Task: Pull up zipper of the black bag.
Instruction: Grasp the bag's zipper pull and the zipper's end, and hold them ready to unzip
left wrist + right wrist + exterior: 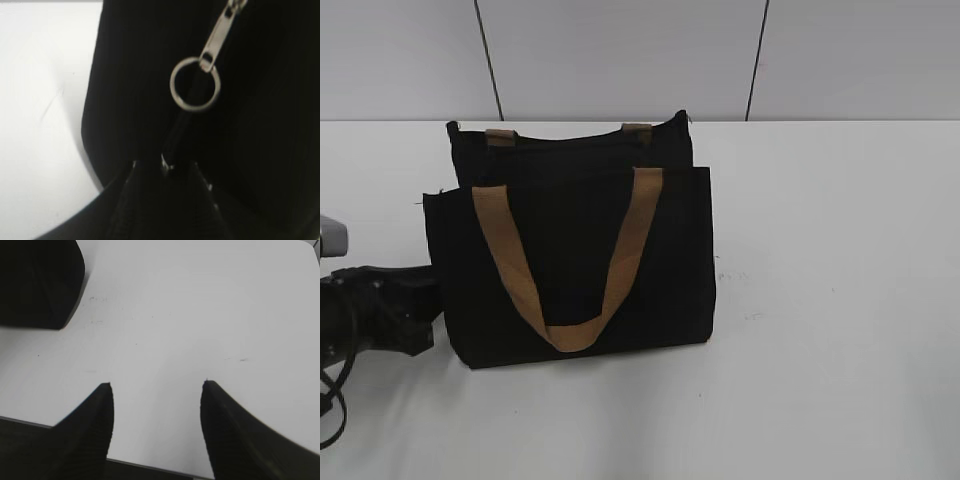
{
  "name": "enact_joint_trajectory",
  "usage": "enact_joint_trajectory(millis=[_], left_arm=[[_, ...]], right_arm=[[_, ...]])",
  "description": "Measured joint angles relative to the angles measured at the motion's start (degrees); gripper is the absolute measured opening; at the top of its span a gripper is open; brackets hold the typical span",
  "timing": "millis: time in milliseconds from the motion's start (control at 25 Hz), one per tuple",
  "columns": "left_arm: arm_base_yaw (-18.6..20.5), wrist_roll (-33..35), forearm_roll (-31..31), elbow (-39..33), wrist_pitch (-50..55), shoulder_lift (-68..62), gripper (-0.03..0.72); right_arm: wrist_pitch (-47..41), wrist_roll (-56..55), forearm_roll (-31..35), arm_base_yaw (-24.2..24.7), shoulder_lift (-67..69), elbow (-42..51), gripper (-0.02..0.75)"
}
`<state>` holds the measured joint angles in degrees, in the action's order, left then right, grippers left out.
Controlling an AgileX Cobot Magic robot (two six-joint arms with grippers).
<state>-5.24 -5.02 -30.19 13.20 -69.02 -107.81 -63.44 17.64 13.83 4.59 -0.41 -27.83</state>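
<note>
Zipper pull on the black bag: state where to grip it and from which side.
Grip the flat silver tab of the zipper just above its ring, pinching its two broad faces. The left gripper sits directly below it against the black bag, so closing in from there probably suits best.

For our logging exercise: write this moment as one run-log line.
black bag upright on table | zipper close before left gripper, ungrasped | right gripper open, empty

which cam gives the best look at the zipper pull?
Left wrist view: the zipper fills the frame, silver tab with its ring hanging against the black bag. In the exterior view it is hard to make out at the bag's left side. The right wrist view shows just a bag corner, no zipper.
</note>
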Motion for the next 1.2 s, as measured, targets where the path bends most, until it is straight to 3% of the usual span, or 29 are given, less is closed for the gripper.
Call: enact_joint_trajectory(millis=[80,240,320,520,1200], left_arm=[[0.0,0.1,-1.2,2.2,-0.3,-0.5,0.264],[0.1,0.2,-3.0,5.1,-0.4,-1.4,0.442],[0.5,0.9,-3.7,5.3,-0.4,-1.5,0.488],[0.5,1.3,-6.8,6.1,-0.4,-1.7,0.422],[0.5,1.4,-13.7,12.2,8.4,-1.8,0.324]], right_arm=[[0.0,0.0,0.0,0.0,0.0,0.0,0.434],[0.0,0.0,0.0,0.0,0.0,0.0,0.434],[0.0,0.0,0.0,0.0,0.0,0.0,0.434],[0.0,0.0,0.0,0.0,0.0,0.0,0.434],[0.0,0.0,0.0,0.0,0.0,0.0,0.434]])
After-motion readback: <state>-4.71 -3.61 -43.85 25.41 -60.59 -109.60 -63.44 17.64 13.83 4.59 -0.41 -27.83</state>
